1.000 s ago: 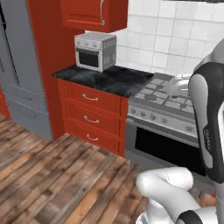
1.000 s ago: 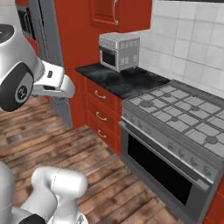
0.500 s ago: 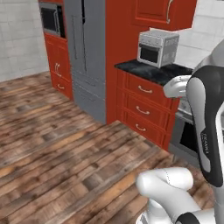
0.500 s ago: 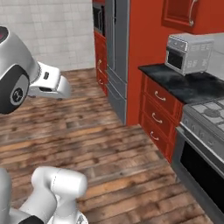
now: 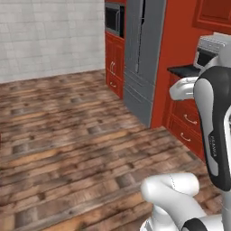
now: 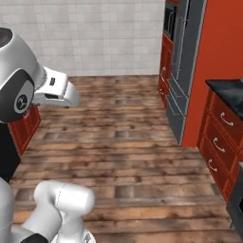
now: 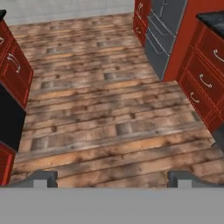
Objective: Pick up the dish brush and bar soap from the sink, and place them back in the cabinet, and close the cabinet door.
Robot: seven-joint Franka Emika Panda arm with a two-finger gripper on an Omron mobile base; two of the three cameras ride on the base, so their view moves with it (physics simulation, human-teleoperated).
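Base has turned from the stove toward open wood floor; gripper fingers spread, empty, the refrigerator at right; sink search continues.

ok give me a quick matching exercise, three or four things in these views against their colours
Things:
1. fridge
2. drawer fronts
3. floor
4. back wall

Colours:
a. brown wood planks
b. pale grey tiles
c. grey
d. red

Pairs: 1-c, 2-d, 3-a, 4-b
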